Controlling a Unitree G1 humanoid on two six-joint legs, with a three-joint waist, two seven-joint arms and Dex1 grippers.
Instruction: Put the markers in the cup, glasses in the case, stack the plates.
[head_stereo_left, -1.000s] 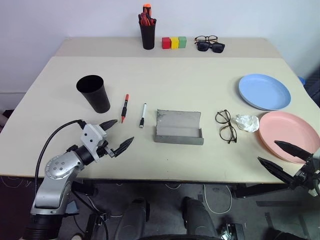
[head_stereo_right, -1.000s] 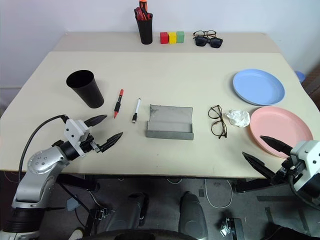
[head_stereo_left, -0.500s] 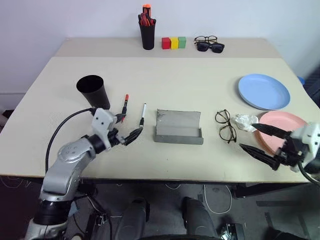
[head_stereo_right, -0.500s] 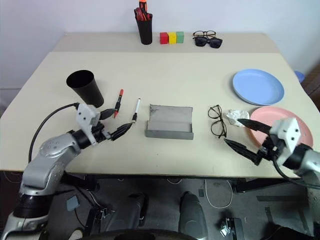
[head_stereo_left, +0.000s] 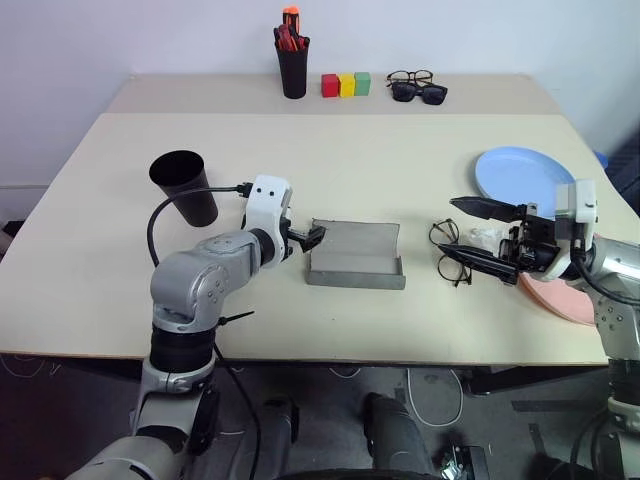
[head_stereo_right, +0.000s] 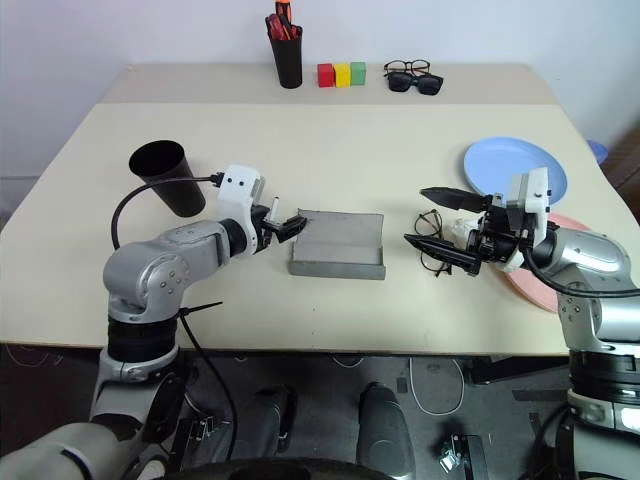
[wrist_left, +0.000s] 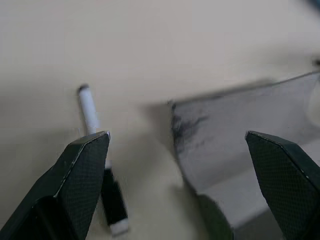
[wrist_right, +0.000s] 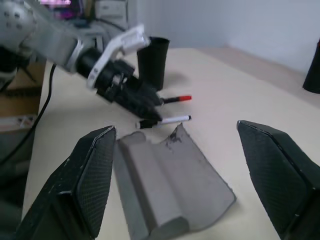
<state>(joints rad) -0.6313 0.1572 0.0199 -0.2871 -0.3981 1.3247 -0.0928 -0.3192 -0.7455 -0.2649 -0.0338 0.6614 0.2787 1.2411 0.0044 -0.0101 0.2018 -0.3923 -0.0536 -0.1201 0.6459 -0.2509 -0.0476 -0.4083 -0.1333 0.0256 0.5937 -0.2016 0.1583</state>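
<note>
Left wrist view, L hand (wrist_left: 177, 150) open over white marker (wrist_left: 95, 145), grey case (wrist_left: 240, 150)

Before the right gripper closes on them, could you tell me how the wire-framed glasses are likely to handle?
The glasses look thin-framed, so probably light and easily bent by a hard pinch. Lying flat on the table, they offer little height to grip and may slide rather than lift. The round lenses look clear and smooth, likely slippery; the right gripper, open beside them, would do better on the frame.
</note>
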